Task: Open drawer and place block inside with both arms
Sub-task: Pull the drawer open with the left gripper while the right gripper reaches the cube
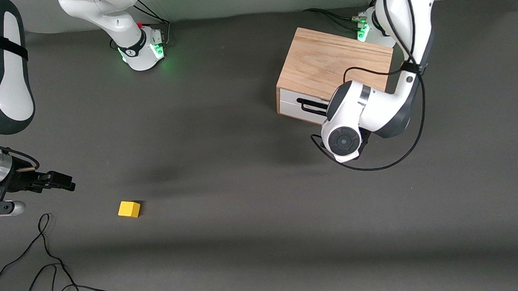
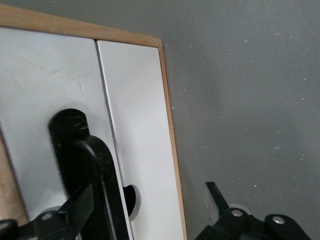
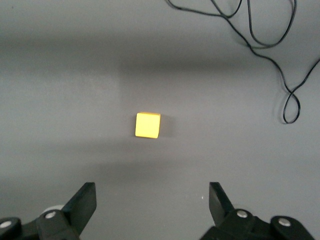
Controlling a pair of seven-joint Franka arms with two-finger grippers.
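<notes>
The light-oak cabinet stands toward the left arm's end of the table. Its white drawer front with the black bar handle is shut. The left arm's wrist hangs over the drawer front and hides its gripper in the front view. In the left wrist view the left gripper is open close to the drawer front, one finger overlapping the handle. The yellow block lies on the table toward the right arm's end. The right gripper is open and empty above the table beside the block.
Loose black cables lie on the table nearer to the front camera than the block; they also show in the right wrist view. The two green-lit bases stand along the table's edge by the robots. The dark grey table lies between block and cabinet.
</notes>
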